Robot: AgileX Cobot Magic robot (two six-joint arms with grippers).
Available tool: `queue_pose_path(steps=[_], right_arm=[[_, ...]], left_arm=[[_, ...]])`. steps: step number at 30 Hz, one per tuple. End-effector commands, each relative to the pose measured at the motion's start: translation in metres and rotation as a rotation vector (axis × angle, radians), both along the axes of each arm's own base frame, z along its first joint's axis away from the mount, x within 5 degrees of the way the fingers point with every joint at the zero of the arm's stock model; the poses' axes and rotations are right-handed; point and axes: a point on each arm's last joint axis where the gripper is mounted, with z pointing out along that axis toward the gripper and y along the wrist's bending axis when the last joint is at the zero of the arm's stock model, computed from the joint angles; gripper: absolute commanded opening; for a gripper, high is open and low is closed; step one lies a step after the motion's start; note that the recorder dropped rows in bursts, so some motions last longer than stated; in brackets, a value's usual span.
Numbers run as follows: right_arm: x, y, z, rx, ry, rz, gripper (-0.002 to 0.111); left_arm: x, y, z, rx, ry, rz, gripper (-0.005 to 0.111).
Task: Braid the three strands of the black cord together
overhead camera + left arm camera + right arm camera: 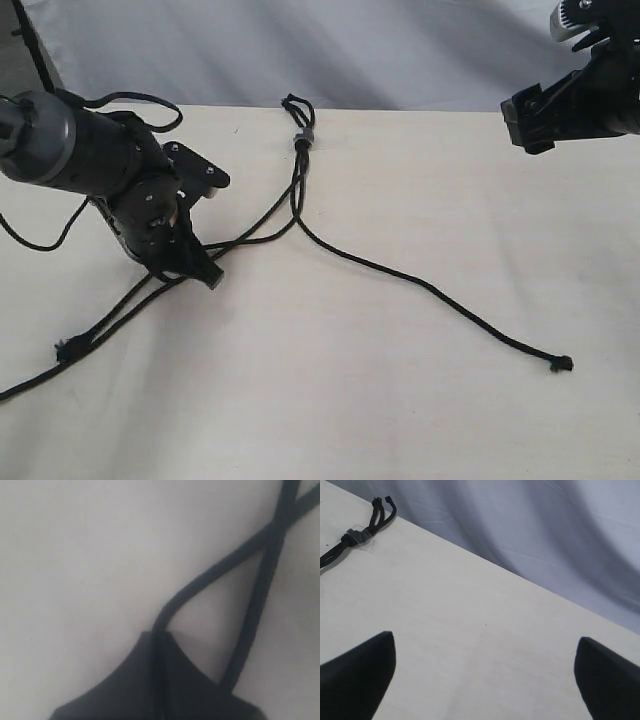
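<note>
Near left on the surface [400,430], we log left jaws clamped on one strand [210,574] of the black cord [303,140]; its free strand [400,272] runs near-right, nearer the open right jaws.

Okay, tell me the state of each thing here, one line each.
Left end effector: shut on one strand, at the table.
Right end effector: open, empty, raised.
Cord: unbraided, strands spread apart.
Grey band: on the cord's joined end.
Right-side strand: loose on the table.

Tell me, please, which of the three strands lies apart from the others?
The strand ending at the right; the other two run left together, past the left tool.
</note>
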Motion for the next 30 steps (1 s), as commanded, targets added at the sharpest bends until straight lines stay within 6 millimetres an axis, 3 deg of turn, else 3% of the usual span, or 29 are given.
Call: queue_pose_path(steps=[1, 5, 8, 11, 15, 19, 25, 30], right_arm=[[-0.001, -0.002, 0.002, 0.014, -0.020, -0.008, 0.090], [0.000, -0.001, 0.003, 0.015, -0.030, -0.006, 0.090], [0.000, -0.001, 0.003, 0.016, -0.032, -0.005, 0.090], [0.000, -0.001, 0.003, 0.016, -0.032, -0.005, 0.090], [0.000, -0.001, 0.003, 0.015, -0.028, -0.006, 0.090], [0.000, -0.001, 0.003, 0.023, -0.028, -0.011, 0.090], [0.000, -0.001, 0.003, 0.024, -0.028, -0.011, 0.090], [0.000, -0.001, 0.003, 0.026, -0.030, -0.012, 0.090]], left_arm=[[-0.026, -0.026, -0.013, -0.140, 0.211, 0.078, 0.001], [-0.057, -0.073, -0.003, -0.274, 0.349, -0.099, 0.001], [-0.079, -0.111, 0.016, -0.308, 0.330, -0.325, 0.001], [-0.085, -0.123, 0.042, -0.303, 0.263, -0.414, 0.001], [-0.071, -0.105, 0.082, -0.299, 0.100, -0.378, 0.001], [-0.052, -0.068, 0.106, -0.294, -0.007, -0.241, 0.001], [-0.030, -0.023, 0.100, -0.306, 0.005, -0.044, 0.001], [-0.044, -0.036, 0.077, -0.352, 0.091, -0.051, 0.001]])
